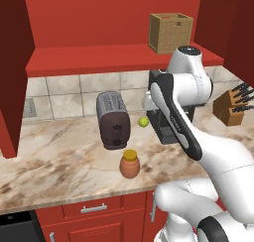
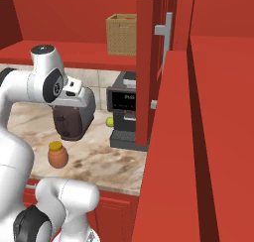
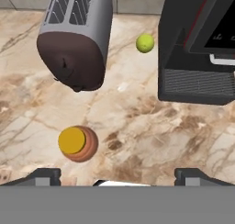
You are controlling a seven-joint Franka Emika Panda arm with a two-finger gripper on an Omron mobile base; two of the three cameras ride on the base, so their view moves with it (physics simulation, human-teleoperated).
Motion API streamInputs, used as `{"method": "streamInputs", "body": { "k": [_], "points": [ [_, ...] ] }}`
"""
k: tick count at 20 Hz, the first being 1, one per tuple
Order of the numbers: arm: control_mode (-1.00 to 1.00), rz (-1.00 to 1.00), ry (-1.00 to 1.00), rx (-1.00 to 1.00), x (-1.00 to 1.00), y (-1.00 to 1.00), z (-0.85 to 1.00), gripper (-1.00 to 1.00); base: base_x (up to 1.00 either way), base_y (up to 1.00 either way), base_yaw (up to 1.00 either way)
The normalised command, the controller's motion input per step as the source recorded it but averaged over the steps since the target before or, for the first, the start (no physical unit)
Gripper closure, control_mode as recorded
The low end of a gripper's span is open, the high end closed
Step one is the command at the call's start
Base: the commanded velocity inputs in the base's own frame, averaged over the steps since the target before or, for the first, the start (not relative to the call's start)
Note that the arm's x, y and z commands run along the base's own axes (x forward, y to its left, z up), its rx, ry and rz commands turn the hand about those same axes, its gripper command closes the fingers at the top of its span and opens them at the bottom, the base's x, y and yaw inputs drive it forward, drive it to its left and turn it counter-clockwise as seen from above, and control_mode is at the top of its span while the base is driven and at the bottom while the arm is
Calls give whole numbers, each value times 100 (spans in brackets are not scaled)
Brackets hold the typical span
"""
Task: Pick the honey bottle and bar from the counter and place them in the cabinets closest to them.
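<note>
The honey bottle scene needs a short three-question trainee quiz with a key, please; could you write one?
1. True or false: the honey bottle lies tipped over on the counter.
2. Which stands nearer the counter's front edge: A) the toaster, B) the honey bottle?
3. Fill in: on the cabinet shelf sits a wicker ____.

Key: 1 false, it stands upright; 2 B; 3 basket.

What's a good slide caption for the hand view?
Open pincer above the counter, honey bottle lower left, toaster beyond.
</note>
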Motion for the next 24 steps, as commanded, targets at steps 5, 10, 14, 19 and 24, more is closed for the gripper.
{"method": "streamInputs", "body": {
  "k": [5, 10, 14, 19, 24],
  "points": [
    [-100, 0, 0, -2, -23, 22, -2, -100, 0, 0, 0],
    [-100, 0, 0, 0, -4, 28, -4, -100, 0, 0, 0],
    [-100, 0, 0, 0, 0, 32, -7, -100, 0, 0, 0],
    [-100, 0, 0, 0, 0, 34, -7, -100, 0, 0, 0],
    [-100, 0, 0, 0, 0, 31, -10, -100, 0, 0, 0]
  ]
}}
